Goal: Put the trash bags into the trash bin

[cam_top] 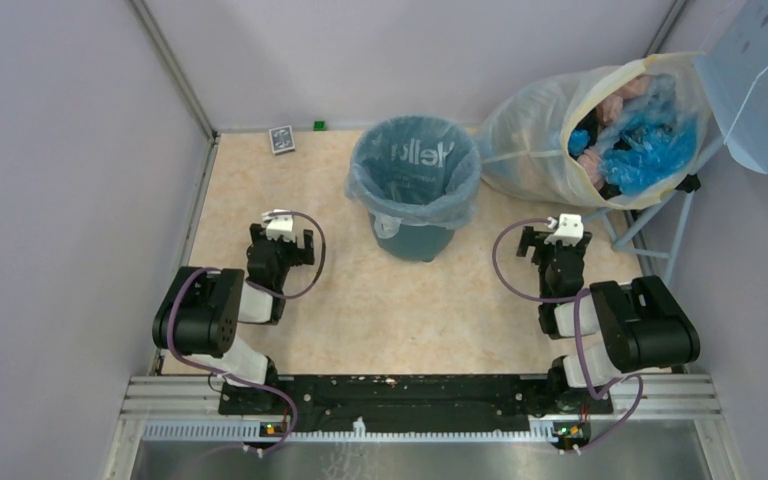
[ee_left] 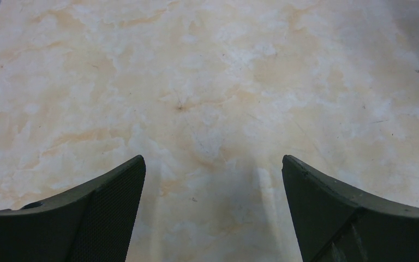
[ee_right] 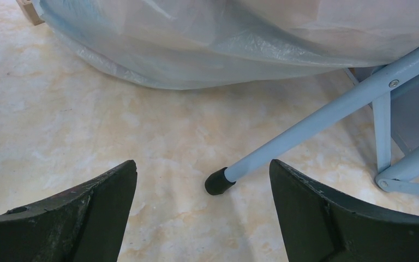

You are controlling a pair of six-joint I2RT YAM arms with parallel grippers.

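- Pale marbled table (cam_top: 360, 310), plain grey walls (cam_top: 60, 150) on three sides.
- Left gripper (ee_left: 213, 159): we see its dark fingers (ee_left: 103, 213) spread wide apart with nothing between them, only bare table below.
- Right gripper (ee_right: 203, 162): its fingers (ee_right: 98, 213) are likewise wide apart and hold nothing.
- Just ahead of the right gripper, a pale blue stand leg (ee_right: 316, 123) slants down to a black foot (ee_right: 216, 183) resting on the table.
- Beyond that leg lies a big cloudy-white sack (cam_top: 525, 140), sagging onto the table at the right rear. Its mouth faces the camera, with blue and pink stuff inside.
- Both arms sit folded low near their bases, one on each side of the table.
- Bin (cam_top: 415, 240): teal, upright, at mid-rear between the two arms and well apart from both grippers.
- Bag (cam_top: 415, 165): pale blue, already inside the bin as a liner. Its rim is folded out over the bin's lip and hangs down the outside, and we see white lettering on the inner wall.
- At the far left rear, a small card box (cam_top: 281, 139) and a green cube (cam_top: 319, 125) sit near the wall.
- A perforated pale panel (cam_top: 760, 80) is at the upper right.
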